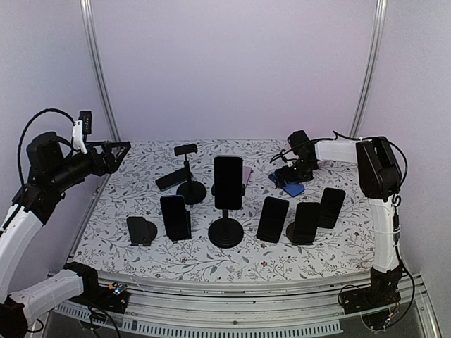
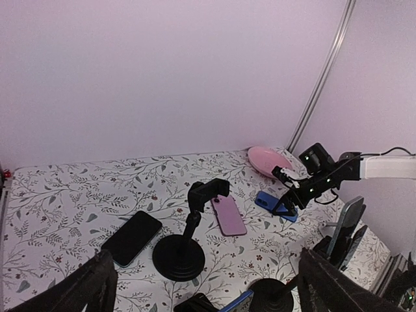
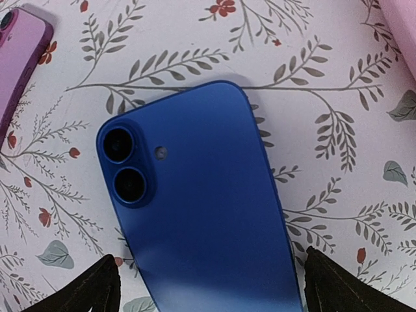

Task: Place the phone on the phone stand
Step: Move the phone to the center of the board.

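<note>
Reaching: hovering over blue phone (image 3: 201, 214) toward bench's (image 1: 141, 260) far-right corner with right fingers (image 3: 91, 289) released, left fingers (image 2: 84, 286) too. Next: lowering, clenching across its sides, carrying to empty stand (image 1: 187, 172).

Walls: plain pale purple walls (image 1: 232, 63) behind and on both sides.
Poles: two shiny metal poles (image 1: 99, 70) at the back corners.
Tabletop: white cloth (image 1: 120, 204), grey leaves, tiny red flowers.
Light: soft, even.
</note>
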Robot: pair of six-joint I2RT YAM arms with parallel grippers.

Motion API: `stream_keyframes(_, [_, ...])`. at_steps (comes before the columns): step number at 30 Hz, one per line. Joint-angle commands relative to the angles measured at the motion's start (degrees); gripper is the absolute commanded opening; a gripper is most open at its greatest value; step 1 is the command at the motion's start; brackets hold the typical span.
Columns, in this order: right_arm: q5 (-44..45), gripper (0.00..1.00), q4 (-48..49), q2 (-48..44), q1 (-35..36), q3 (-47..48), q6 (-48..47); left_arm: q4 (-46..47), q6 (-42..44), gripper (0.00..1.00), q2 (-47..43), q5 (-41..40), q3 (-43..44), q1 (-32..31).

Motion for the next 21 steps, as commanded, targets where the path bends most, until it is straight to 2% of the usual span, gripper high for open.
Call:
stream_keyframes(1, [-1.95,0.95,-2.94,2.70,1.33,1.94,1.02,0.36,0.62,0.97,0.17,-0.55,-0.40,0.80])
stream_keyframes(10, [-3.19,0.86,-3.89,1.05,4.15,3.60,3.74,0.30,0.63,0.97,0.82,-0.14,-0.32,1.22])
stream_keyframes(15, [4.01,0.86,-5.86,1.22,4.17,5.31,3.87,0.32,0.37,0.97,1.33,0.48,-0.31,1.18])
stream_keyframes(21, [5.31,0.90,-7.53,2.44,4.15,6.21,1.78,0.45,0.25,0.97,2.01,1.64,-0.23,1.19])
